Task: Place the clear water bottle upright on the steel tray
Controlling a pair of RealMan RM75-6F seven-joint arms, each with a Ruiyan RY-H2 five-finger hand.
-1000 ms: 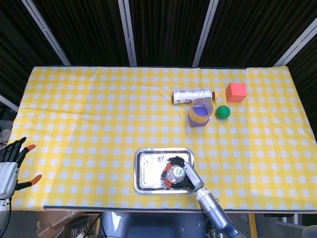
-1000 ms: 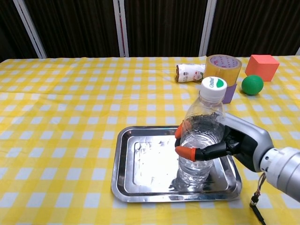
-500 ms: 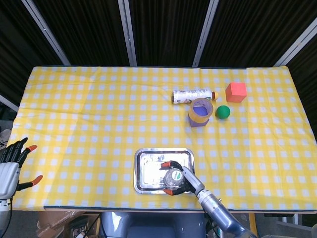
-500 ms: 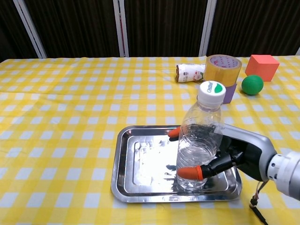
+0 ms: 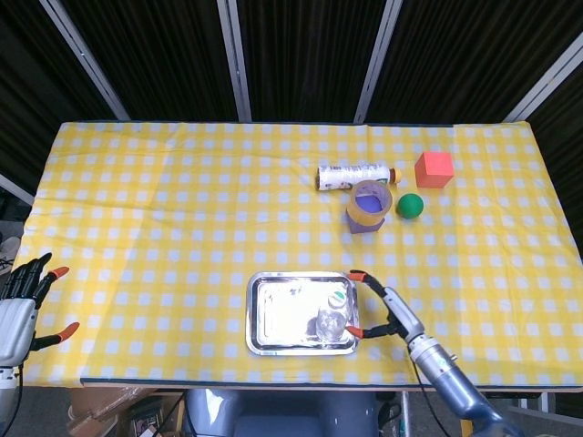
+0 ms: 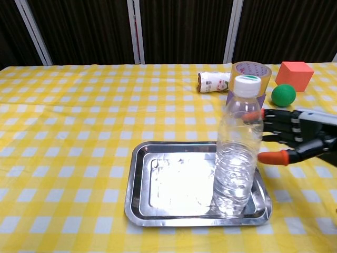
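The clear water bottle [image 6: 237, 153] with a white cap stands upright in the right part of the steel tray [image 6: 168, 182], with nothing holding it. From the head view the clear water bottle [image 5: 332, 317] shows cap-up inside the steel tray [image 5: 273, 309]. My right hand [image 6: 295, 138] hovers just right of the bottle, fingers spread and apart from it; the right hand [image 5: 383, 308] lies beside the tray's right rim. My left hand [image 5: 23, 305] is open past the table's left edge.
At the back right lie a small labelled bottle on its side [image 6: 213, 81], a tape roll [image 6: 250, 73] on a purple block, a green ball [image 6: 283, 95] and a red cube [image 6: 294, 75]. Yellow checked cloth covers the table.
The right hand has let go of the bottle and drawn away to the right with fingers spread. The bottle now stands by itself, slightly further right on the tray.
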